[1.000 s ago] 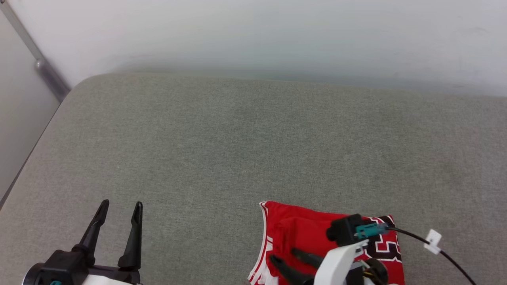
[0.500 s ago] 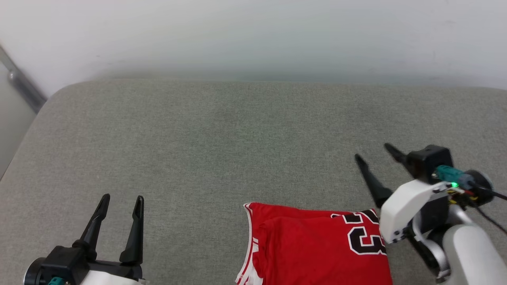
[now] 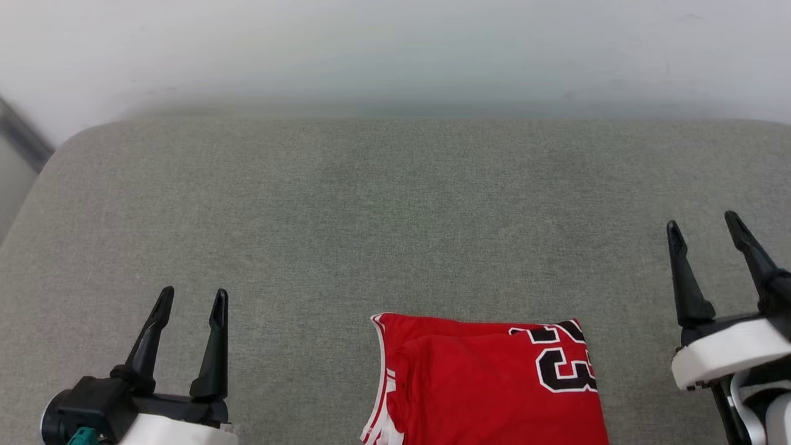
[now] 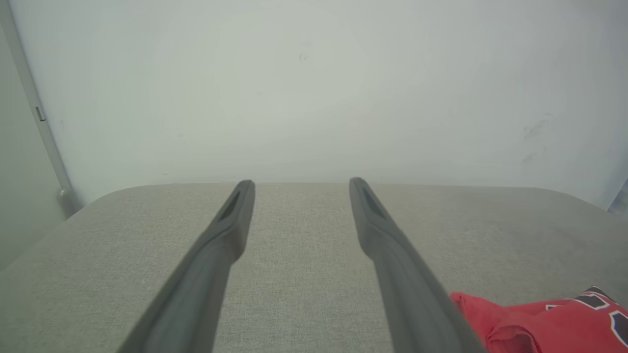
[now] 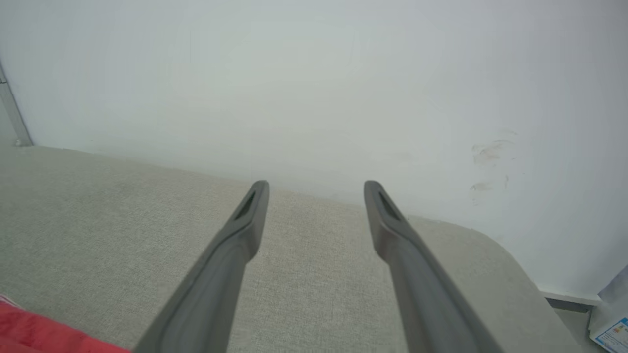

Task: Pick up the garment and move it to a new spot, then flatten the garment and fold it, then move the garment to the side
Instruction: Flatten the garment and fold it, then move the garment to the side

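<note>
The garment (image 3: pixel 488 383), a red shirt folded into a compact rectangle with black "23" lettering at its right side and striped trim on its left edge, lies at the near middle of the grey cushion (image 3: pixel 395 216). My left gripper (image 3: pixel 191 300) stands open at the lower left, well clear of it. At the right my right gripper (image 3: pixel 704 225) is open too, to the right of the garment, touching nothing. A corner of the garment (image 4: pixel 544 321) appears low right in the left wrist view, and a red edge (image 5: pixel 39 333) low left in the right wrist view.
A pale wall (image 3: pixel 395 55) runs along the cushion's far edge. A grey metal rail (image 3: pixel 21 139) slants down at the far left. The cushion's rounded right corner (image 5: pixel 495 250) drops off toward a white-and-blue packet (image 5: pixel 611 331) on the floor.
My right gripper has lifted off the folded garment and swung out to the right. The left gripper has moved a little. The head camera has shifted.
</note>
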`<state>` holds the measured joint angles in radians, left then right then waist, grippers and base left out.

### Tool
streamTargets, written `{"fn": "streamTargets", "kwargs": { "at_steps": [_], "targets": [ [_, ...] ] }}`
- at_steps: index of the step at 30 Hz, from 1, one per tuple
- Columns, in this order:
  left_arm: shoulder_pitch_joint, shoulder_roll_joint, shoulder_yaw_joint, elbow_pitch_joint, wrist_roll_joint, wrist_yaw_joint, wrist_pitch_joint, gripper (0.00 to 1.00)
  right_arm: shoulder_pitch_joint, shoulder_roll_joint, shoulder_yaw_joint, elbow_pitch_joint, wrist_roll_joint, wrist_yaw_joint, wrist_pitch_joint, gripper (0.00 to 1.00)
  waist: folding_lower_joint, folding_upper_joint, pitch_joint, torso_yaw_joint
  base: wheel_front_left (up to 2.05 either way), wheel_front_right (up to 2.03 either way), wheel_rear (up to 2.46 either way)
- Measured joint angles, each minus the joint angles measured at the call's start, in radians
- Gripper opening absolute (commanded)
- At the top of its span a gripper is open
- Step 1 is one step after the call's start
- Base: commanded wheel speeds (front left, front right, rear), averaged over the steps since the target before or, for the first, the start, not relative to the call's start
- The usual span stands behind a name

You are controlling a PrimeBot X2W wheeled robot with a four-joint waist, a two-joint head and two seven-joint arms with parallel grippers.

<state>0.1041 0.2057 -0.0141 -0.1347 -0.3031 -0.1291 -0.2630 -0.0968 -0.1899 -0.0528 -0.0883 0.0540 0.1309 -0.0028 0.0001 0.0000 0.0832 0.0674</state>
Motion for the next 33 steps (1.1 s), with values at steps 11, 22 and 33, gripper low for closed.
{"fn": "streamTargets", "kwargs": {
  "at_steps": [11,22,33],
  "targets": [
    [-0.007,-0.010,-0.010,-0.007,0.025,0.000,0.000,1.00,0.105,0.086,-0.011,-0.037,0.016,0.000,-0.115,1.00,0.0000,0.0000,-0.010,-0.004,0.00,0.00,0.00],
    [0.005,-0.008,-0.020,-0.013,0.029,0.000,0.000,1.00,0.119,0.106,-0.002,-0.025,0.007,0.000,-0.119,1.00,0.0000,0.0000,-0.027,-0.011,0.00,0.00,0.00],
    [0.009,-0.013,-0.031,-0.014,0.030,0.000,0.000,1.00,0.143,0.060,0.057,-0.034,0.050,0.000,0.111,1.00,-0.0001,0.0000,-0.008,-0.007,0.00,0.00,0.00]
  ]
}}
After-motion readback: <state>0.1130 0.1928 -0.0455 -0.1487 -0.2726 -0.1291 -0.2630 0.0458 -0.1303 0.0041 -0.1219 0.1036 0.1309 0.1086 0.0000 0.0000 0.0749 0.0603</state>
